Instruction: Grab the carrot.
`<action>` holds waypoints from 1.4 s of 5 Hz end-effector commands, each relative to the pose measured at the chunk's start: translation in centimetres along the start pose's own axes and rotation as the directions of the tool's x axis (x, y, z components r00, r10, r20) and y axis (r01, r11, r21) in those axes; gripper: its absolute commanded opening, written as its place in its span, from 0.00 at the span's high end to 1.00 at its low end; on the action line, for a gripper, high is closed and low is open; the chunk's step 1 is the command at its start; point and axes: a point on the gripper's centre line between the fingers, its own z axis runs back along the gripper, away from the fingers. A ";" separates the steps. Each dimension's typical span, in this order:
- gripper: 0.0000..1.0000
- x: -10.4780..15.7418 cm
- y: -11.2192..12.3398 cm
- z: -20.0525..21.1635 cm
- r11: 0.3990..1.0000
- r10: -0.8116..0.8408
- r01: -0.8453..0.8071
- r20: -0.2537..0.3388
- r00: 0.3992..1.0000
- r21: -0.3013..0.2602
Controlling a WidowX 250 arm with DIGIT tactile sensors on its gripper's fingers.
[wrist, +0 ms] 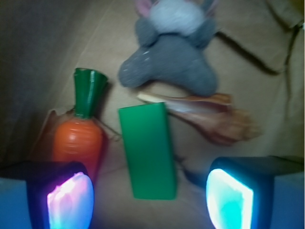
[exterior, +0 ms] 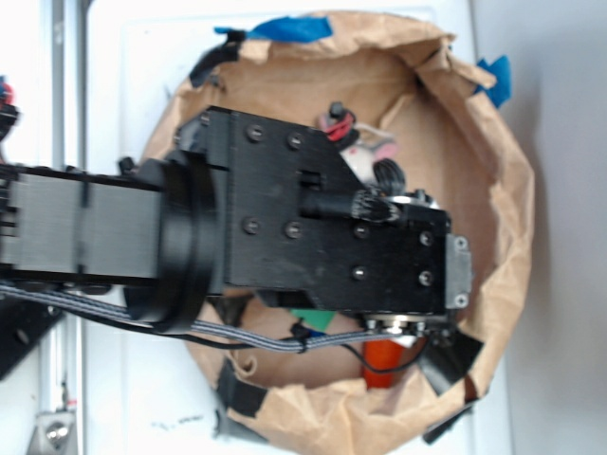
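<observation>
The carrot [wrist: 78,138] is glossy orange with a dark green stub top. It lies on brown paper in the wrist view, just beyond my left finger, which covers its tip. In the exterior view only its orange end [exterior: 384,360] shows below the arm. My gripper [wrist: 150,200] is open and empty, its glowing pads wide apart. The green block [wrist: 147,150] lies between the fingers' line, to the right of the carrot.
A grey plush bunny [wrist: 169,52] lies beyond the block, with a brown seashell beside it. Everything sits in a brown paper bowl with raised crumpled walls [exterior: 503,190] taped to a white table. The black arm [exterior: 313,227] hides most of the bowl.
</observation>
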 end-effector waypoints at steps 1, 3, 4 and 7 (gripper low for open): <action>0.00 -0.4 -2.9 -0.2 0.992 0.027 -0.019 0.062 0.998 -0.124; 0.00 -1.0 -4.5 -1.7 0.991 0.053 -0.042 0.088 0.995 -0.124; 0.00 0.0 -5.2 -2.8 0.994 0.073 -0.061 0.139 0.988 -0.087; 1.00 2.5 -6.9 -3.4 0.998 0.054 -0.050 0.112 0.992 -0.038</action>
